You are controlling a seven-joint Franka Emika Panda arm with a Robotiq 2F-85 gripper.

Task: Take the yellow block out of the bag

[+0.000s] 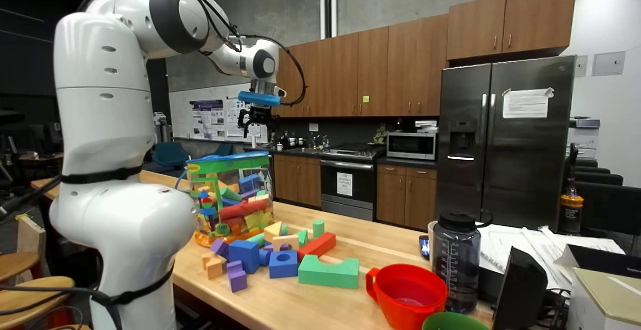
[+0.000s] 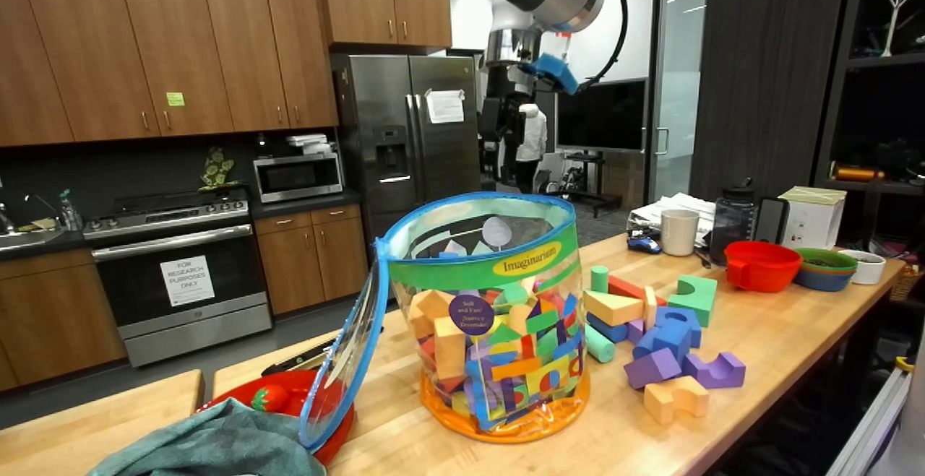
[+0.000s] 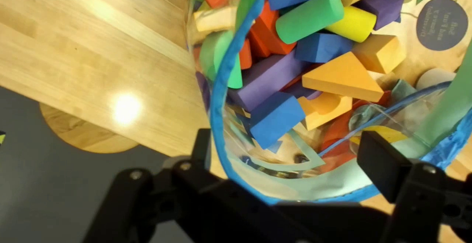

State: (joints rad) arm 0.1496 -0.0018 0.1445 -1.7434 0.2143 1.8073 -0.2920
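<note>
Spread wide and empty, the gripper (image 3: 287,149) hangs above the see-through bag (image 2: 462,274), apparently at the approach step, and must next centre over the yellow cylinder (image 3: 354,23) inside, beside a green cylinder (image 3: 309,16), then descend.

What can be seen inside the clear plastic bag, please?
In the wrist view, the open bag holds many blocks, among them a yellow cylinder partly hidden by a green cylinder, and an orange triangle. Whatever lies beneath the uppermost blocks is covered there.

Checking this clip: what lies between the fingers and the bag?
Nothing but open air. Both exterior views show the fingers above the bag, a clear gap separating them.
</note>
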